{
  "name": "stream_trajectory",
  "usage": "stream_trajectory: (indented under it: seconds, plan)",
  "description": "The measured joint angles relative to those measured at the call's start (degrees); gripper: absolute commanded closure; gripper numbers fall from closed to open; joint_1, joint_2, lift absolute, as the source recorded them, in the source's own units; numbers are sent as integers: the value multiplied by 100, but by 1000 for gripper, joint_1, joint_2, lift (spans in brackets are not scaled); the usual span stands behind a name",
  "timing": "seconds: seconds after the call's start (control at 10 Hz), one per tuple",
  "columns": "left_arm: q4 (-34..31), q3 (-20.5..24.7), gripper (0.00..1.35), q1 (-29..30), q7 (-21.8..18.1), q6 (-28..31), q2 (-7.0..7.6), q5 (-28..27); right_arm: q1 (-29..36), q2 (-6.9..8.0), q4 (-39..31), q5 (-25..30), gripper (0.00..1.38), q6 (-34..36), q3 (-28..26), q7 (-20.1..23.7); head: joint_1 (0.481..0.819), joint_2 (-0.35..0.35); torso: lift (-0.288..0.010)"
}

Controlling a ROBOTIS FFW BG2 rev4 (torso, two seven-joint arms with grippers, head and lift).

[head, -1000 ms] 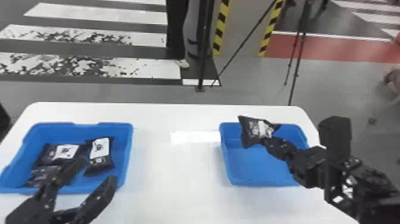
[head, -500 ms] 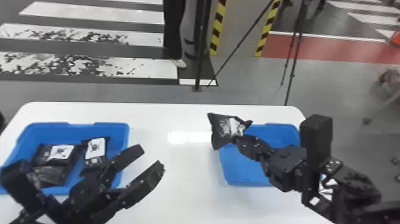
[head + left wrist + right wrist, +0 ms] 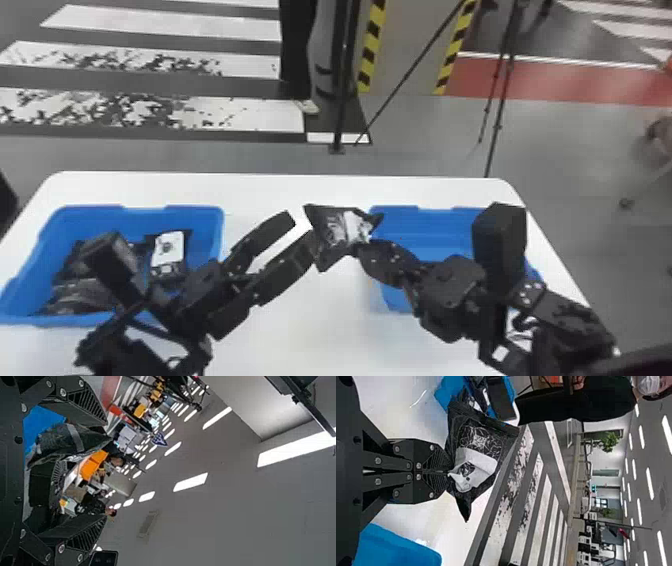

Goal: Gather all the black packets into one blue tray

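Observation:
In the head view my left gripper [image 3: 301, 231] stands open just left of a black packet [image 3: 345, 227], over the table's middle; whether they touch I cannot tell. My right gripper [image 3: 364, 248] is shut on that packet's lower right corner. The left blue tray [image 3: 216, 235] holds several black packets [image 3: 168, 252], partly hidden by the left arm. The left wrist view has the packet [image 3: 59, 441] between the spread fingers of my left gripper [image 3: 106, 470], nearer one finger. In the right wrist view, my right gripper [image 3: 450, 472] pinches the packet [image 3: 480, 441] by its edge.
The right blue tray [image 3: 417, 225] lies behind and beneath the right arm, with no packet seen in it. Between the trays is white tabletop [image 3: 330, 320]. Thin black stands [image 3: 345, 75] rise from the floor beyond the table.
The right gripper has carried the packet leftward from over the right tray to the table's middle. The left gripper has moved right and away from the robot, out of the left tray area, towards it.

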Motion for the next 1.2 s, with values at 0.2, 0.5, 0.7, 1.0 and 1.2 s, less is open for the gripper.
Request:
stream_trajectory:
  seconds: [0.2,0.5,0.7,1.0,1.2]
  plan:
    - [365,-144,401,-251,6,-69,-51,88,40,-19,-133,-25,1277,14,137,10,695,-134,-110]
    - [1114,-601,1242,-719,-14,-298,-82,294,34,-58,-220,-66,1277,20,319,19,695,-136,-110]
    - [1232,-796,1208,-810,3,-788,-73,355,32,-62,-205,-72,1277,41,366,24,695,-137,-110]
    - [1236,-778,1208,-772,15,-1107,-60,384,32,-70,-142,-177,651,124,378,31,695,-117,-110]
    - [1236,-569,1208,-640,-8,-1171,-60,310,53,-41,122,-465,84,198,248,36,695,-97,-110]
